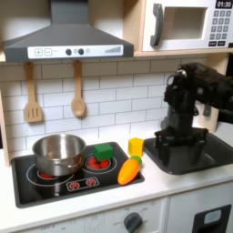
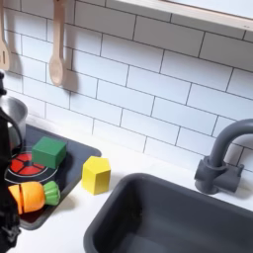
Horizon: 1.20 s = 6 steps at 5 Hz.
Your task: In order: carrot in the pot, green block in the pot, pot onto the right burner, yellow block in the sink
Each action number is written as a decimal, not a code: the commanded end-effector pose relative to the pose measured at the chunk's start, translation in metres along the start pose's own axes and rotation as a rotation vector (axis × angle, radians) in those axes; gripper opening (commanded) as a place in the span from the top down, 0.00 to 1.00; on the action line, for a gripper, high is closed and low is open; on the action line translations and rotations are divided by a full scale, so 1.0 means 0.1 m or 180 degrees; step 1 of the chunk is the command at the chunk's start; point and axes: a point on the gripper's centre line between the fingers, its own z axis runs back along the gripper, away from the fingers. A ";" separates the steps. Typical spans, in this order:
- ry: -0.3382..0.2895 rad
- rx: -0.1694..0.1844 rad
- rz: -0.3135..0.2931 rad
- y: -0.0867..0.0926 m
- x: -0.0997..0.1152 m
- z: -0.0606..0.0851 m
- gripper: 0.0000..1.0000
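The silver pot (image 1: 59,153) stands on the left burner of the black cooktop (image 1: 25,187). On the right burner (image 1: 98,166) sits the green block (image 1: 105,151) (image 2: 48,151). Between cooktop and sink the yellow block (image 1: 136,146) (image 2: 96,174) rests on the white counter. At the cooktop's front right corner lies the carrot (image 1: 130,169) (image 2: 38,194). The dark sink (image 1: 207,155) (image 2: 163,212) has nothing in it. My black arm is folded up at the first exterior view's right, in front of the sink, and my gripper (image 1: 175,136) points down, too dark to read.
A wooden spatula (image 1: 33,96) and a wooden spoon (image 1: 78,91) (image 2: 57,44) hang on the tiled wall. A range hood (image 1: 68,36) overhangs the cooktop and a microwave (image 1: 187,23) sits high at the right. The dark faucet (image 2: 222,158) stands behind the sink.
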 end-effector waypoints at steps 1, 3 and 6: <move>0.0224 0.0011 -0.0766 0.25 0.29 -0.15 0.00; 0.0186 0.0017 -0.0566 0.37 0.44 -0.16 0.00; 0.0246 0.0269 -0.0871 0.51 0.52 -0.29 0.00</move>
